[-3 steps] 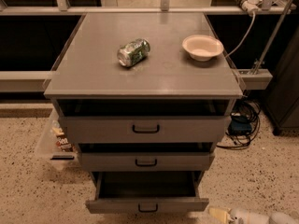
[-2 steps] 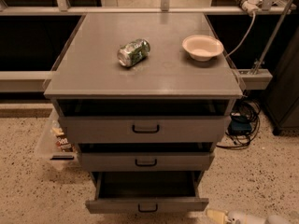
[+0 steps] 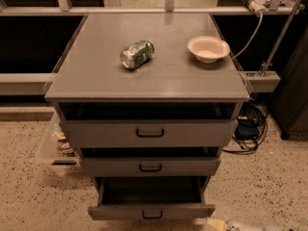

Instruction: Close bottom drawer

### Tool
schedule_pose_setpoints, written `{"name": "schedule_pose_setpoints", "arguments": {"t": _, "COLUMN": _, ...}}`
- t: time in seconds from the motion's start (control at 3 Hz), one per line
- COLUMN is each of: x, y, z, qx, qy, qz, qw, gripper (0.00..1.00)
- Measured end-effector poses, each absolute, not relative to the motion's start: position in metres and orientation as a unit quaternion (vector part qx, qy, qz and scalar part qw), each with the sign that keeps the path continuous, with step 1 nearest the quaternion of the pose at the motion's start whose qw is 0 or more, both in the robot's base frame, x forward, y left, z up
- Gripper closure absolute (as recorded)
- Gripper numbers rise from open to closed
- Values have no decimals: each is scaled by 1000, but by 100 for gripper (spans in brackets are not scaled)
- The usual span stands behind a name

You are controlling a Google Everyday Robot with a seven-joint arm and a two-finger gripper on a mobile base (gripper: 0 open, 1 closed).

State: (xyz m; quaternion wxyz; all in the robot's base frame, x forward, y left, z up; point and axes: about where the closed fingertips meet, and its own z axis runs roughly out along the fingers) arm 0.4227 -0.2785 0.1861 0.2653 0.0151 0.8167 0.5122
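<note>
The grey cabinet (image 3: 149,81) has three drawers, all standing partly open. The bottom drawer (image 3: 120,211) is pulled out the farthest, with its dark empty inside showing and a small black loop handle (image 3: 152,215) at the centre of its front. My gripper (image 3: 219,223) is a pale shape at the very bottom edge of the camera view, low and just right of the bottom drawer's front right corner. Most of it is cut off by the frame.
A green can (image 3: 137,54) lies on its side on the cabinet top, with a white bowl (image 3: 208,48) to its right. A clear bin (image 3: 57,146) with snacks stands on the floor to the left. Cables and a blue box (image 3: 248,129) lie to the right.
My gripper has crept slightly left along the bottom edge, toward the bottom drawer's front. The drawers have not moved.
</note>
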Motion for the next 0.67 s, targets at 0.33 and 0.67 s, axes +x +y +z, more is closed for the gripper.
{"name": "schedule_pose_setpoints", "arguments": {"t": 0.33, "x": 441, "y": -275, "z": 169, "qx": 22, "qy": 808, "qz": 522, "qw": 273, "gripper": 100}}
{"name": "schedule_pose_setpoints", "arguments": {"t": 0.67, "x": 473, "y": -272, "z": 169, "qx": 8, "qy": 800, "qz": 520, "qw": 298, "gripper": 100}}
